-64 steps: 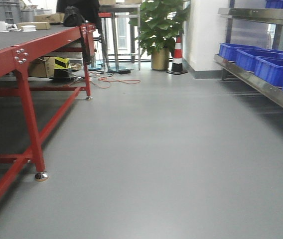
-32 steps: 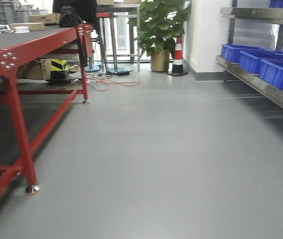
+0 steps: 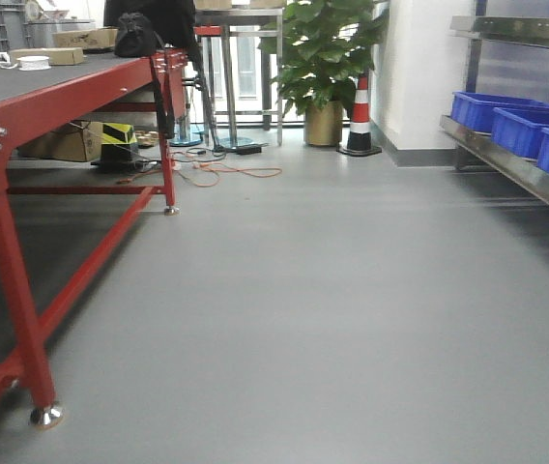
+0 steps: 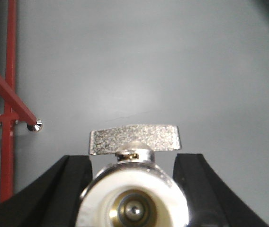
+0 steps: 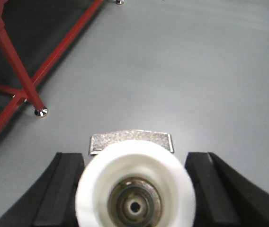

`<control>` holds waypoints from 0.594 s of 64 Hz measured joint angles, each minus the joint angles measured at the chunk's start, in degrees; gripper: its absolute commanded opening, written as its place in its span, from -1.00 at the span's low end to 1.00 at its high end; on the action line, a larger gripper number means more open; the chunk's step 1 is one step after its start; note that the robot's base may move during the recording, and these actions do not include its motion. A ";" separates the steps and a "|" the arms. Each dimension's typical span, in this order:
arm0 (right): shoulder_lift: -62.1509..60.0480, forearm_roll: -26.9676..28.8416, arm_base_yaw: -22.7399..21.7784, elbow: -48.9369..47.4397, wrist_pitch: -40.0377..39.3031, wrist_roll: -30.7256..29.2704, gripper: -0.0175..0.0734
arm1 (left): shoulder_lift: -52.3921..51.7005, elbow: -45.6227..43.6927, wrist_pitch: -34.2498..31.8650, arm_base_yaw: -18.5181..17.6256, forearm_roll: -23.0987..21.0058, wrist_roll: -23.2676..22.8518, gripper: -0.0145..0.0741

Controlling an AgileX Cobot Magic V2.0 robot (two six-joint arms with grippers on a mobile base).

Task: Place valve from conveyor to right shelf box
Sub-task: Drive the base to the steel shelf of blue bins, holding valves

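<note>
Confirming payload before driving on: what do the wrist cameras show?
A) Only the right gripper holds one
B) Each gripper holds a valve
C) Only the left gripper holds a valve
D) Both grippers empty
B: a valve sits clamped in the left gripper, a second valve in the right gripper.

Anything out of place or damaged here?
Only the orange cable sprawled in loose loops on the floor beyond the red table: a snag risk. Left valve and right valve sit straight in the left pincer and right pincer.
</note>
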 measured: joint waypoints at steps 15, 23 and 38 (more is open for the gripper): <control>0.00 0.00 0.00 0.00 -0.28 0.00 -0.95 | 0.00 0.00 0.00 0.00 0.00 0.00 -0.92; 0.00 0.00 0.00 0.00 -0.28 0.00 -0.95 | 0.00 0.00 0.00 0.00 0.00 0.00 -0.92; 0.10 0.10 0.00 0.00 -0.32 0.00 -0.95 | 0.00 0.00 0.00 0.00 0.23 0.00 -0.92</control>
